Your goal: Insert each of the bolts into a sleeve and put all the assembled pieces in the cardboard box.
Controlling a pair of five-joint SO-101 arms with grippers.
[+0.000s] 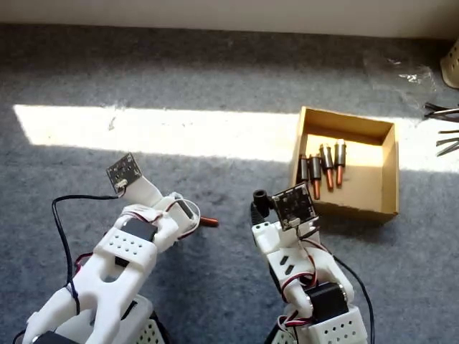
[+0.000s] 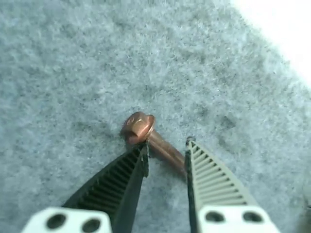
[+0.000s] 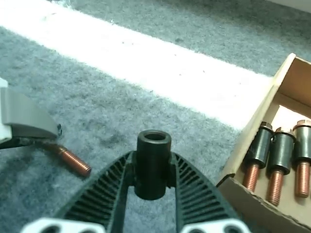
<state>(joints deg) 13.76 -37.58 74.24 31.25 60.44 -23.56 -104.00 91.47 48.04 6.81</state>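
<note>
My left gripper (image 2: 167, 145) is part open over a copper bolt (image 2: 141, 127), which lies slantwise between its fingers on the grey carpet. The bolt's threaded end (image 1: 209, 222) sticks out toward the right arm. My right gripper (image 3: 151, 161) is shut on a black sleeve (image 3: 153, 145), upright with its bore open at the top. In the high view the sleeve (image 1: 259, 196) is a short way right of the bolt. The left gripper (image 3: 24, 127) and the bolt (image 3: 73, 162) also show in the right wrist view. The cardboard box (image 1: 391, 172) at the right holds several assembled pieces (image 1: 326, 163).
A bright band of sunlight crosses the carpet behind both arms. Metal tools (image 1: 441, 111) and a clear plastic bag (image 1: 401, 72) lie at the far right. A black cable (image 1: 61, 229) loops beside the left arm. The box wall (image 3: 257, 126) stands close to the right gripper.
</note>
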